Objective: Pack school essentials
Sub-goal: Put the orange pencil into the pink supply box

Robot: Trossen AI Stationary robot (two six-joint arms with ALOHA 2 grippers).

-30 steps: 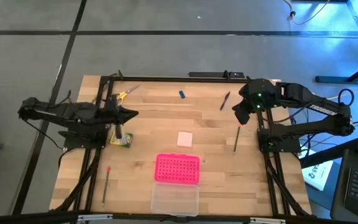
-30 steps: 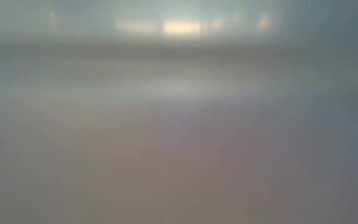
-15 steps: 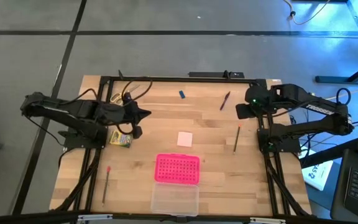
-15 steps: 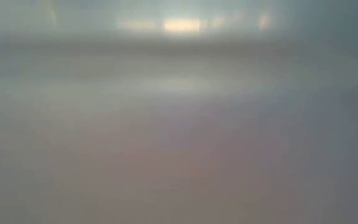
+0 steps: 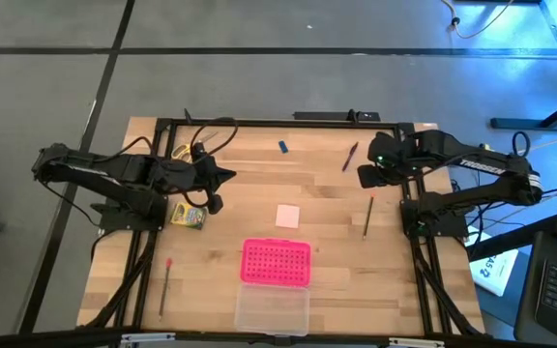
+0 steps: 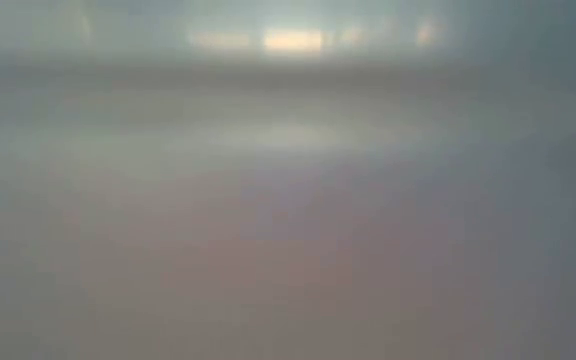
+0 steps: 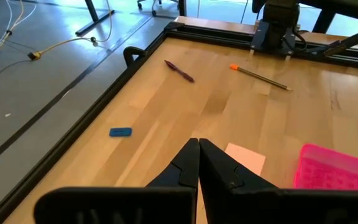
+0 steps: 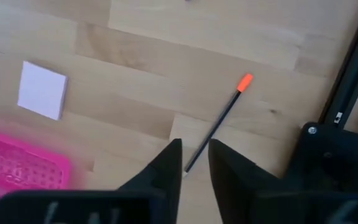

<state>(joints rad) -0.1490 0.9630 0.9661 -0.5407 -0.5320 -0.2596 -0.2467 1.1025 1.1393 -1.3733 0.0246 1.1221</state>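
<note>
On the wooden table lie a blue piece (image 5: pixel 283 147), a dark red pen (image 5: pixel 350 156), an orange-ended pencil (image 5: pixel 367 215), a pale pink pad (image 5: pixel 287 215), a yellow-green crayon box (image 5: pixel 189 217) and a red-tipped pencil (image 5: pixel 165 285). Yellow scissors (image 5: pixel 178 152) show partly behind my left arm. My left gripper (image 7: pixel 199 163) is shut and empty, held above the table left of the pad (image 7: pixel 245 157). My right gripper (image 8: pixel 194 158) points down above the orange-ended pencil (image 8: pixel 219 121), with a narrow gap between its fingers and nothing in it. The low view shows only blur.
A bright pink dotted box (image 5: pixel 277 262) with a clear half (image 5: pixel 273 309) lies near the table's front edge. A black frame (image 5: pixel 259 123) runs around the table. Bare wood lies between the pad and the blue piece.
My left gripper has moved toward the table's right, then kept still. My right gripper has tipped further down, rolled about its own line and sunk slightly over the orange-ended pencil. Nothing on the table has moved.
</note>
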